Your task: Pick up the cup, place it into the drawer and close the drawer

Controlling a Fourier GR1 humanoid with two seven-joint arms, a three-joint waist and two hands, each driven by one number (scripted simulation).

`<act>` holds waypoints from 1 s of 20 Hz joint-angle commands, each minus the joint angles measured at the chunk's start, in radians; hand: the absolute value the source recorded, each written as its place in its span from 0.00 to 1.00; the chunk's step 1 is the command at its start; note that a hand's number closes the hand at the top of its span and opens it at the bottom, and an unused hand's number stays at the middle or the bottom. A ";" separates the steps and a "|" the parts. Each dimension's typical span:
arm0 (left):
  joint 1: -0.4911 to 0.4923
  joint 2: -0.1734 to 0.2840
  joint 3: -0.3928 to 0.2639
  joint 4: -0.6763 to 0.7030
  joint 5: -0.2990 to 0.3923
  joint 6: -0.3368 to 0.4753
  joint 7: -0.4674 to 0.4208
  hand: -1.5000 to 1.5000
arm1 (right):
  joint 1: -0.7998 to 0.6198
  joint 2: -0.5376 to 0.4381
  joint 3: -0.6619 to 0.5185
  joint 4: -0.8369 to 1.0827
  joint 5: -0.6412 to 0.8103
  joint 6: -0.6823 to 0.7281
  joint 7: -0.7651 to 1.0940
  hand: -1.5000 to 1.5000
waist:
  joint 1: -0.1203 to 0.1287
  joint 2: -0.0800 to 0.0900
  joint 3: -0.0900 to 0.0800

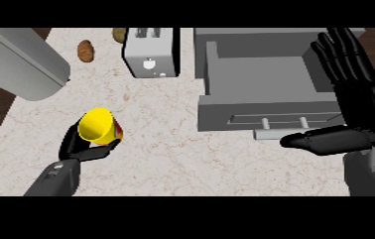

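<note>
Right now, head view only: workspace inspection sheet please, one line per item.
Surface: pale marbled counter.
Job's things: yellow cup, tilted, in the left hand; grey drawer pulled open, nothing seen inside.
Clutter: toaster; potato; a second brownish item at the far edge; grey cylinder at far left.
Hands: left hand curled round the cup; right hand open by the drawer.
Cables: nothing seen.
Surroundings: dark brown surface beyond the counter.

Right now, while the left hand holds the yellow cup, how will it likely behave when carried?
The yellow cup looks rigid and probably light. Held tilted by the left hand, it might slip. Its round wall suggests it would roll if laid sideways.
</note>
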 commanded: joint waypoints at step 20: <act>-0.121 -0.133 0.023 -0.241 0.068 0.131 -0.094 1.00 | -0.008 -0.032 -0.045 0.040 -0.009 0.015 -0.015 0.00 | 0.029 -0.013 0.005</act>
